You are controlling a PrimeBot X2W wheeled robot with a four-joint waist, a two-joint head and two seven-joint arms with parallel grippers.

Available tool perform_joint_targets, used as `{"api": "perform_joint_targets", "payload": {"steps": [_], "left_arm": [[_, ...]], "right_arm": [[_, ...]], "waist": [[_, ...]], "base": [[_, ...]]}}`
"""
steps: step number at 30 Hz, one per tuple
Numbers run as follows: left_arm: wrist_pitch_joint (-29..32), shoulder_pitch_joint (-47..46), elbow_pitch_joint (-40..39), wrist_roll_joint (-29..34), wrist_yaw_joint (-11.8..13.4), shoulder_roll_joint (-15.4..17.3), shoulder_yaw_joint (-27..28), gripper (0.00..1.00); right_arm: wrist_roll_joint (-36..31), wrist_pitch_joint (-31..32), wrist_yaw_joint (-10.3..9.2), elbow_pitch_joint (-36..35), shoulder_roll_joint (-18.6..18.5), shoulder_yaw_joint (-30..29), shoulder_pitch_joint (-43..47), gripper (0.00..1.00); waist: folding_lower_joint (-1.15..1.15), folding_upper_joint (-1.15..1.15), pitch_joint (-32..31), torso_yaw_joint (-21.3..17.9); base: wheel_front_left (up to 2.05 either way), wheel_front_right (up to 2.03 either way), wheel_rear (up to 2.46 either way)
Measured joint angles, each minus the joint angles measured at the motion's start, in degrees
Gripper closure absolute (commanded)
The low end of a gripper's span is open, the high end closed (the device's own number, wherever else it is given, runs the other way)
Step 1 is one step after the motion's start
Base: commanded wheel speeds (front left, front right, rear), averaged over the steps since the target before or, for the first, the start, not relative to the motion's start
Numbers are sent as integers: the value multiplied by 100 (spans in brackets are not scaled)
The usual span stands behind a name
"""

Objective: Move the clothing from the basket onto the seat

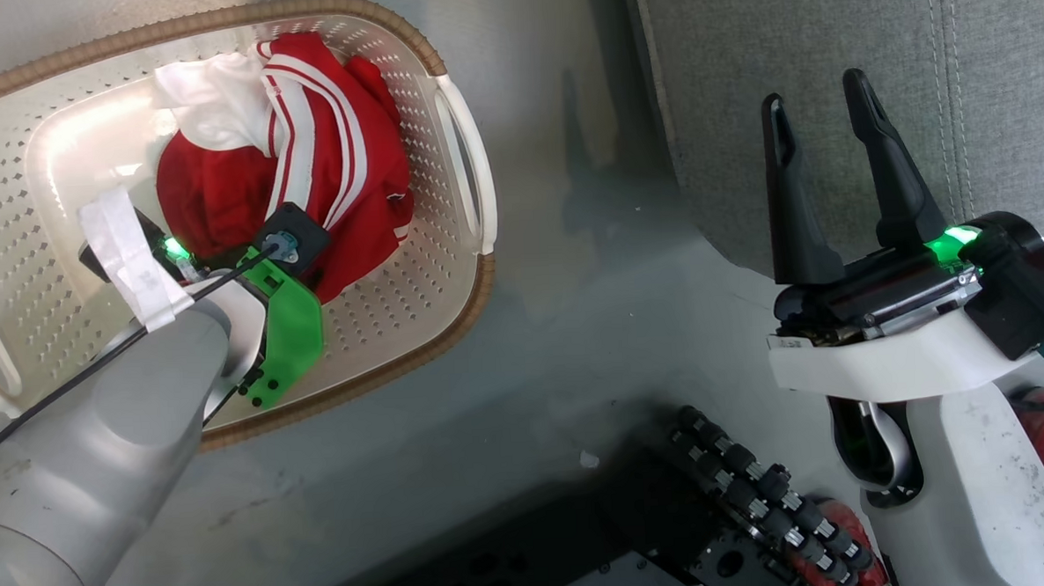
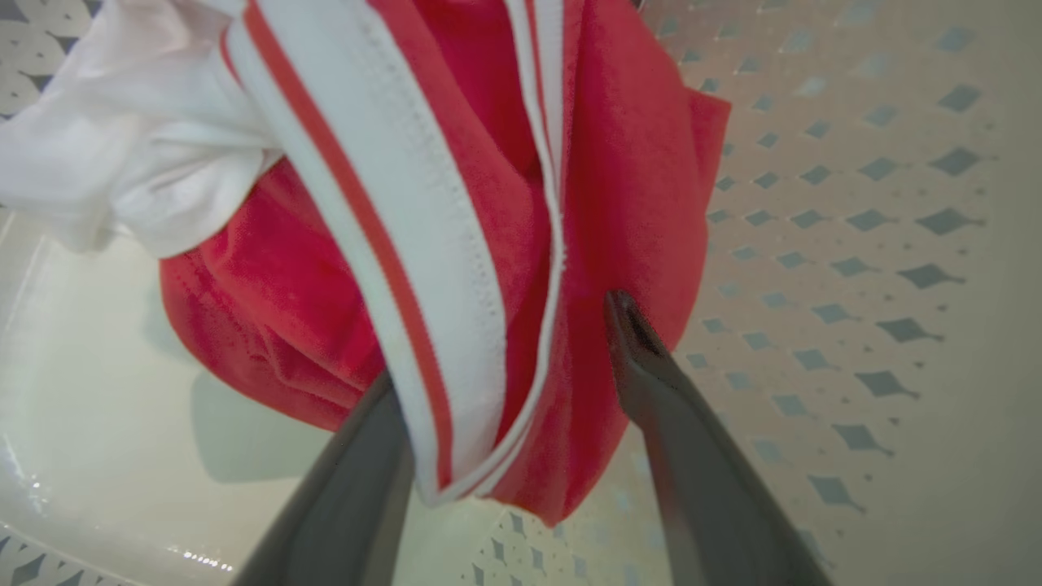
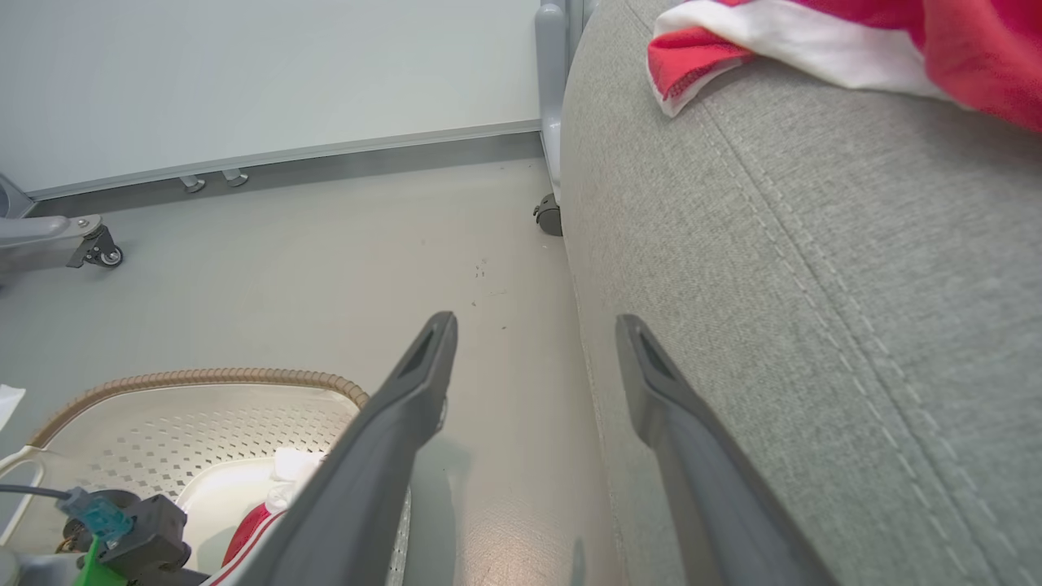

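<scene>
Seat (image 1: 828, 42): grey fabric cushion with a rounded corner and a double stitched seam, upper right of the head view. From the right wrist, a second red garment (image 3: 977, 49) with white trim lies on its top, near the edge.

Floor (image 1: 576, 326): grey and scuffed. A bare strip of it separates the seat from the basket.

Basket (image 1: 382, 325): cream, perforated, brown woven rim, one white handle (image 1: 485, 189) turned toward the seat. It stands on the floor, near the seat but apart from it.

Robot base (image 1: 760, 503): dark, with a row of rollers, low in the head view between the arms.

Red garment (image 1: 322, 161): bunched in the basket's middle, white stripes uppermost, white cloth spilling toward the far wall.

Left gripper (image 2: 503, 340): down inside the basket, jaws spread astride a striped fold of the red garment. One fingertip (image 2: 635, 334) touches red cloth; the other finger sits partly behind the fold. They do not pinch it. In the head view the wrist's green bracket (image 1: 293, 329) and black camera cover the fingers and the garment's near edge.

Right gripper (image 1: 814, 89): jaws wide apart, holding nothing, hovering at the seat's edge.

Small items: castor (image 3: 549, 218) by the seat's far corner; white tape tag (image 1: 124, 257) on the left forearm; pale scrap (image 1: 588, 458) on the floor.
</scene>
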Motion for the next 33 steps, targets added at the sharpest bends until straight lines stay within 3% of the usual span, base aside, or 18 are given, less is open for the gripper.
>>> {"api": "perform_joint_targets", "payload": {"steps": [8,19,26,33], "left_arm": [[-129,52,-126,-51,0,47,-5,100],[-1157,638,142,-300,0,-623,-5,100],[-1827,1142,390,-478,7,-892,63,100],[-1963,1764,82,-558,372,-960,486,100]], "right_arm": [[-14,0,0,118,1,45,-29,0],[-458,0,0,458,10,-36,126,0],[-641,0,0,771,10,27,622,0],[-719,0,0,1051,10,220,1199,0]], "waist": [[0,0,-142,-9],[-1,0,-1124,348],[-1,0,-2067,617],[-1,0,-3119,833]], "base": [[0,0,0],[0,0,0],[0,0,0],[0,0,0]]}}
